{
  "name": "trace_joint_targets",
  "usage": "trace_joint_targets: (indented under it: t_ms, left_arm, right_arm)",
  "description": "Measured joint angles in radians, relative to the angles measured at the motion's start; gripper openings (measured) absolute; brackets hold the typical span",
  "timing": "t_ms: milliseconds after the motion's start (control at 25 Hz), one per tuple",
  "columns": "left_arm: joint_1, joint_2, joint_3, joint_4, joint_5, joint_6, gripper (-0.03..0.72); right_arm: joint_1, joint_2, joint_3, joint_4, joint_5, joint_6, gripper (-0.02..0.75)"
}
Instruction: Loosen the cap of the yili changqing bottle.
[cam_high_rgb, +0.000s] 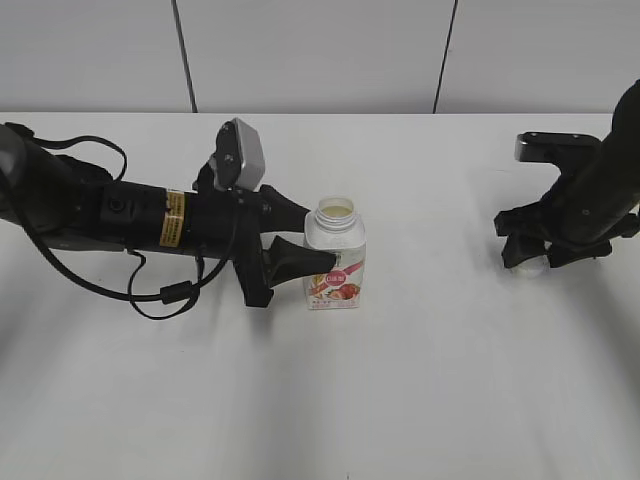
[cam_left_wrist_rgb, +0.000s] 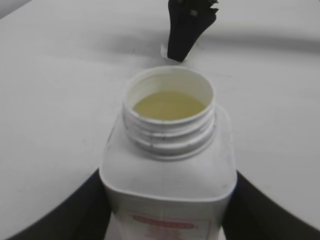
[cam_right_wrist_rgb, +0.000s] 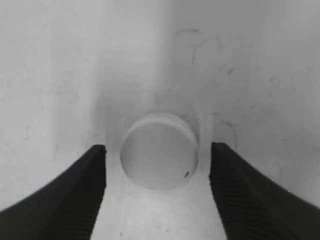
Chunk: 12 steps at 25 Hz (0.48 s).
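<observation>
The left claw (cam_high_rgb: 305, 250) clamps the upright, uncapped bottle (cam_high_rgb: 335, 262) on the table (cam_high_rgb: 420, 400). Well apart, the right claw (cam_right_wrist_rgb: 157, 165) stands spread around the cap (cam_right_wrist_rgb: 159, 150), not touching it.

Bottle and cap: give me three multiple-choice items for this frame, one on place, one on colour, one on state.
1. Where is the cap?
A. On the bottle's neck
B. On the table between the right gripper's fingers
C. Inside the bottle

2. What colour is the liquid in the bottle?
A. Pale yellow
B. Dark brown
C. Blue

3. What is the left gripper doing?
A. Hanging open
B. Clamping the bottle's body
C. Holding the cap

B: right wrist view shows it lying there, gaps both sides.
A: left wrist view looks into the open neck.
B: fingers press both sides.
</observation>
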Motion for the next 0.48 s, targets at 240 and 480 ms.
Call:
trace_joint_targets:
  t_ms: [240,480]
  left_arm:
    - [0.002,0.0,0.0,0.029,-0.002,0.0,0.561]
    - [0.04,-0.012,0.0,0.061,-0.038,-0.02,0.672]
  right_arm:
    - [0.001,0.0,0.0,0.003,0.032,-0.003,0.631]
    - [0.001,-0.021,0.0,0.011,0.102,-0.016,0.603]
